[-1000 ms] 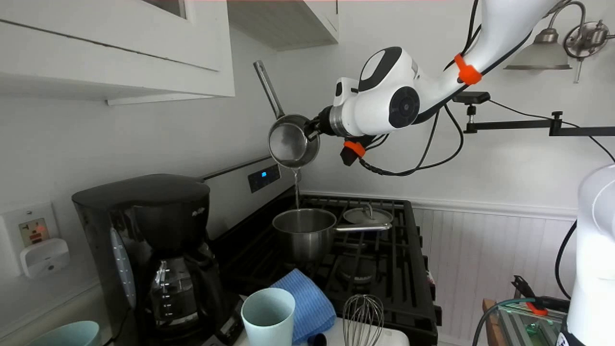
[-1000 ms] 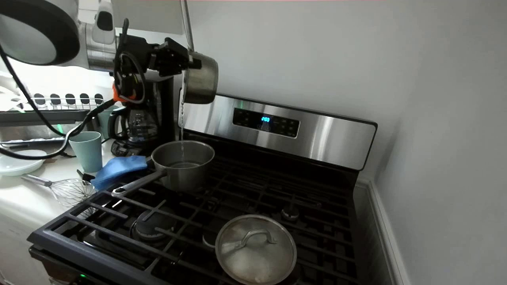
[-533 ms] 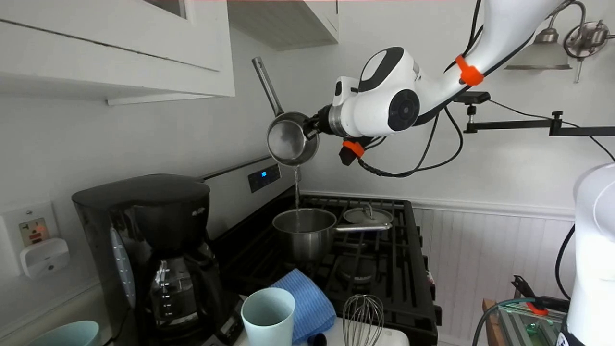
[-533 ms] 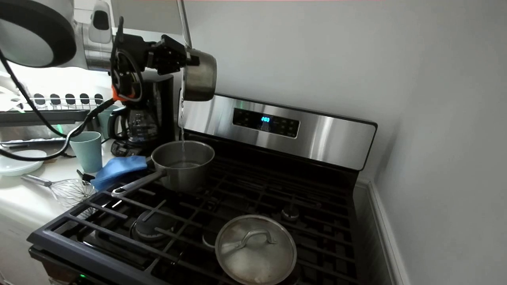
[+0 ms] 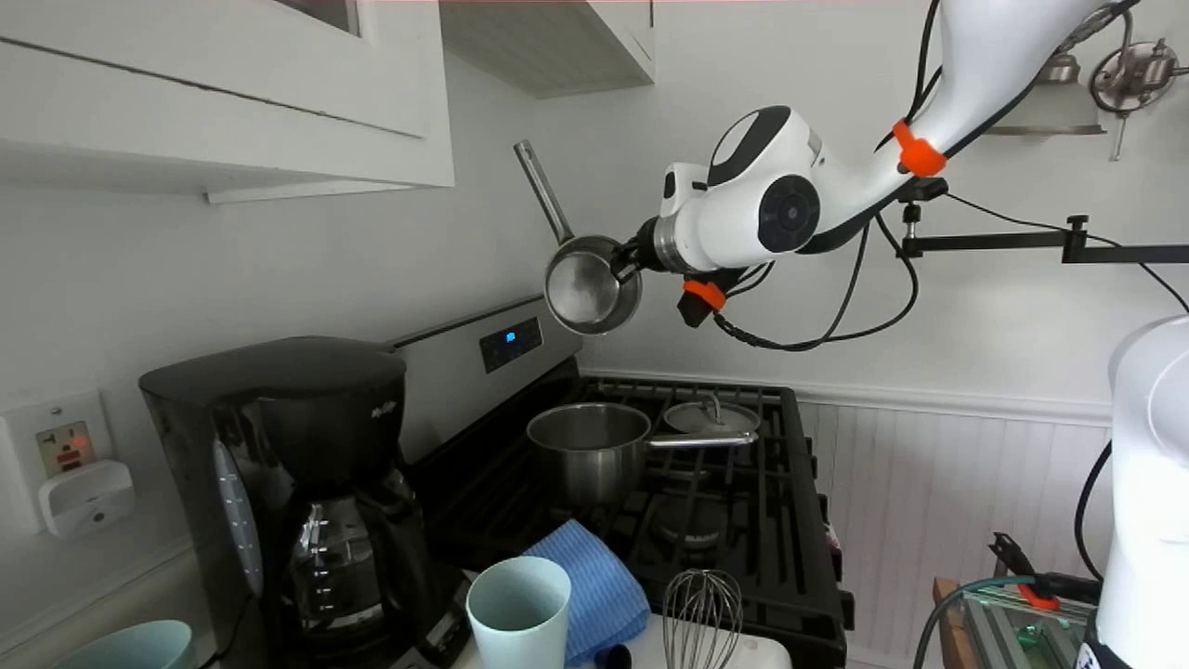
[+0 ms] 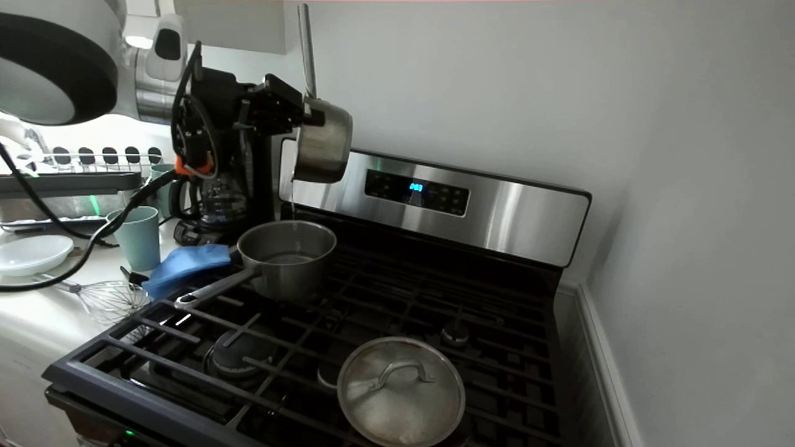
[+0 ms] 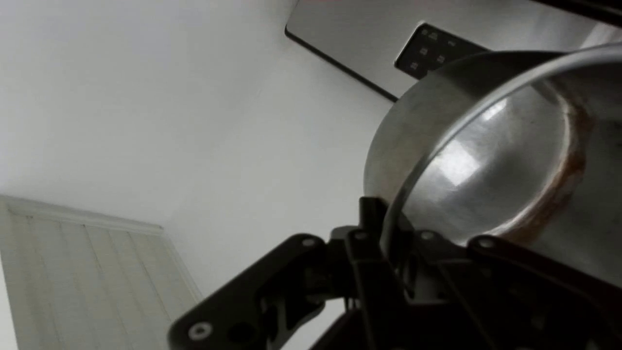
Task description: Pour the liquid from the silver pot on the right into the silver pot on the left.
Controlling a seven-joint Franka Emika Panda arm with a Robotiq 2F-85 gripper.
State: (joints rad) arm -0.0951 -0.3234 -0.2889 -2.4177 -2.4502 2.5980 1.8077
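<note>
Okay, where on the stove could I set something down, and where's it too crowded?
The grate looks bare between the lid, the steel back panel and the side wall. It's crowded around the open pot: the pincer holds the tilted pot above it. A blue cloth, cup and whisk crowd the counter nearby.

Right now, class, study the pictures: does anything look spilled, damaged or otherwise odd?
In the wrist view, a reddish-brown band curves inside the raised pot, standing out against the grey metal; stain or reflection, I cannot tell. Its steep tilt suits pouring. I see no spill around the lower pot.
</note>
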